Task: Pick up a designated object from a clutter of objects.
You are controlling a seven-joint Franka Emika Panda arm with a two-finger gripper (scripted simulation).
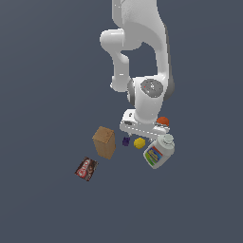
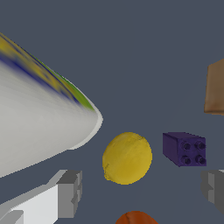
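The designated object, a small yellow roundish lump (image 2: 127, 157) (image 1: 139, 143), lies on the dark floor among the clutter of objects. My gripper (image 2: 142, 189) (image 1: 142, 134) hovers just over it, open, with its grey fingertips (image 2: 70, 192) spread wide on either side of the lump's line and touching nothing. A tiny dark purple piece (image 2: 184, 148) (image 1: 126, 141) sits close beside the lump. An orange ball (image 2: 135, 217) (image 1: 163, 121) peeks out behind the hand.
A white labelled bottle (image 1: 159, 153) (image 2: 39, 127) stands upright close to the lump on the exterior view's right. A brown box (image 1: 104, 141) (image 2: 215, 87) stands on the exterior view's left, beyond the purple piece. A dark red packet (image 1: 86, 169) lies farther left.
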